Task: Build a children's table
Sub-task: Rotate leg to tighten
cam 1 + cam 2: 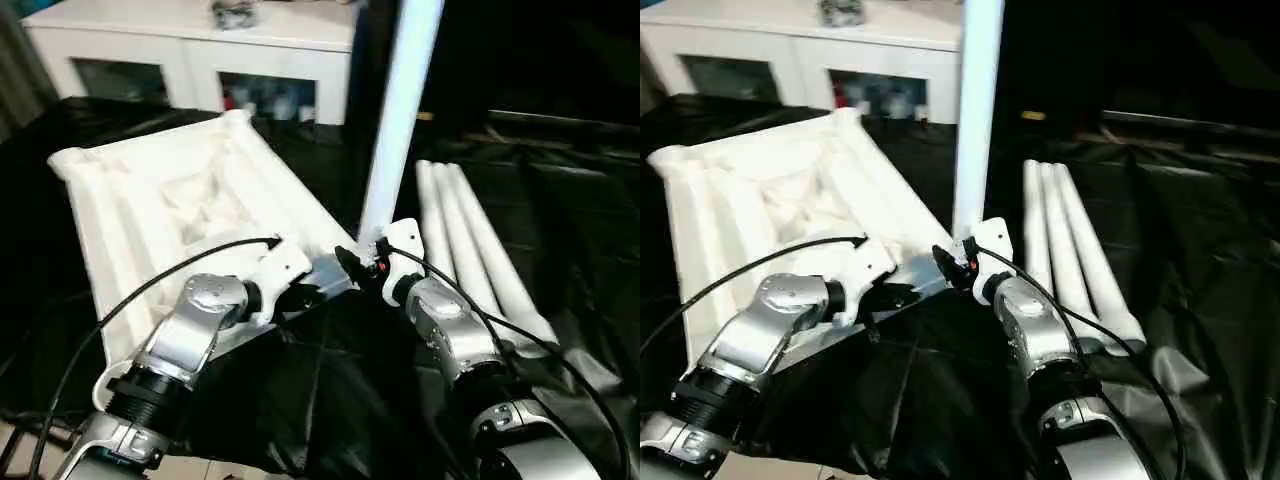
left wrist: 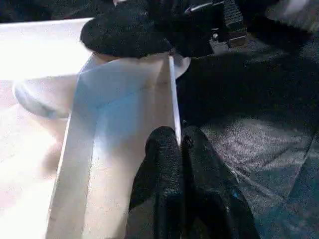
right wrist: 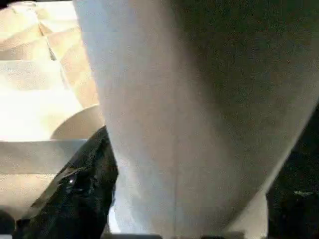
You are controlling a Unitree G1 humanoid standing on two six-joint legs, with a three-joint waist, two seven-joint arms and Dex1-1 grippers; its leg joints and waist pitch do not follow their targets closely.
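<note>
Tabletop (image 1: 170, 200) rim is pinched in the closed left gripper (image 2: 180, 144); the upright leg (image 1: 400, 120), loosely straddled by the right gripper (image 1: 372, 262), may tip out of its near-right socket.

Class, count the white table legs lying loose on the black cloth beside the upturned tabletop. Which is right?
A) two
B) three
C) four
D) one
B: three legs lie side by side on the black cloth to the right of the tabletop, while a fourth leg stands upright at the tabletop's near corner.
</note>
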